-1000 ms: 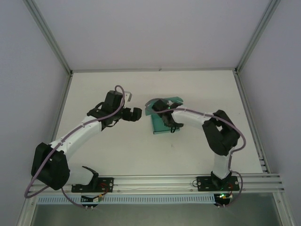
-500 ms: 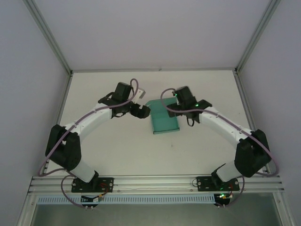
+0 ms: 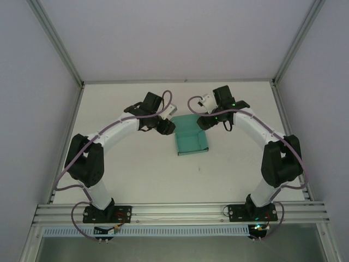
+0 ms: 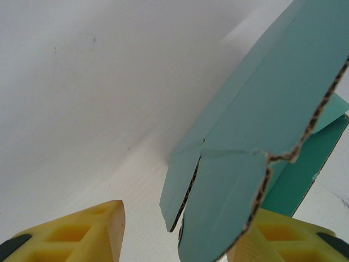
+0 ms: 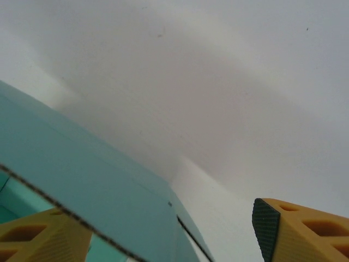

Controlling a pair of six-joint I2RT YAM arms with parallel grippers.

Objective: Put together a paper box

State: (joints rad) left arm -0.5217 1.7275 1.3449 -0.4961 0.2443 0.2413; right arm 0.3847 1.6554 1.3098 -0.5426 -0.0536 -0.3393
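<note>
The teal-green paper box (image 3: pixel 191 140) lies on the white table (image 3: pixel 136 169), partly folded, with raised side walls. My left gripper (image 3: pixel 166 126) is at its far left corner and my right gripper (image 3: pixel 202 121) at its far right corner. In the left wrist view the left gripper (image 4: pixel 188 213) is open around two rounded flaps of the paper box (image 4: pixel 223 207). The larger flap rests against the right finger (image 4: pixel 283 240), with a wide gap to the left finger (image 4: pixel 82 234). The right gripper (image 5: pixel 158 218) is open astride a wall of the paper box (image 5: pixel 92 180), which lies close to its left finger (image 5: pixel 38 240).
White enclosure walls stand close behind and beside the table. An aluminium rail (image 3: pixel 180 209) carrying both arm bases runs along the near edge. Frame posts (image 3: pixel 57 43) rise at the far corners. Bare table lies in front of the box.
The left arm has swung sideways toward the box, and the right arm toward the far end of the box. The right gripper has left the box's top for its far right corner. The left jaws have narrowed around the flaps.
</note>
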